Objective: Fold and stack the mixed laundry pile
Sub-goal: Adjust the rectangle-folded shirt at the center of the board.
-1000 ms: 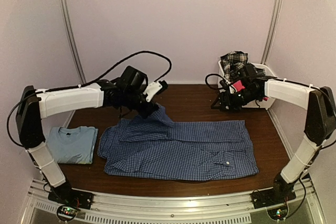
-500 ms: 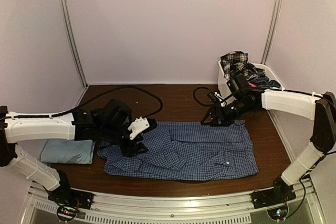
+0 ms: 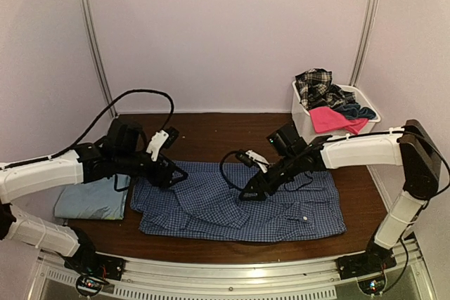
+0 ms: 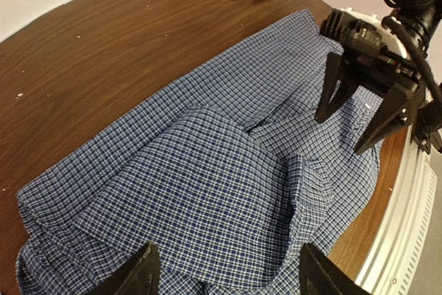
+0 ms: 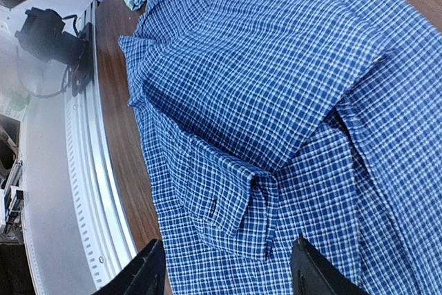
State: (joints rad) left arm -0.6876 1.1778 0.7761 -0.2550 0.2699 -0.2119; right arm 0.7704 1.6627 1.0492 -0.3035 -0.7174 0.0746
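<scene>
Left end effector (image 3: 174, 175): my fingers are spread, with nothing between them. It hangs well above the 9 o'clock end of the blue small-check button shirt (image 3: 239, 209); it does not touch the cloth

Right end effector (image 3: 250, 190): fingers also spread and empty, tips pointing down at the shirt near its middle. The left wrist view shows both its fingers over the fabric, contact unclear

The shirt lies spread on the tabletop (image 3: 218, 138), centre toward 6 o'clock, long axis running 9 to 3. It is rumpled, with a folded flap across the 9 o'clock half and a cuff or placket ridge in the right wrist view

Light blue T-shirt (image 3: 91, 198): folded, flat, at 8 o'clock, just beside the shirt's edge

White basket (image 3: 304, 119) at 2 o'clock, well apart from both end effectors. It holds the rest of the pile: hot pink piece (image 3: 330, 119) draped over the near rim, black-white plaid piece (image 3: 313, 81) heaped at the back, dark navy piece (image 3: 355, 110) beside it
</scene>
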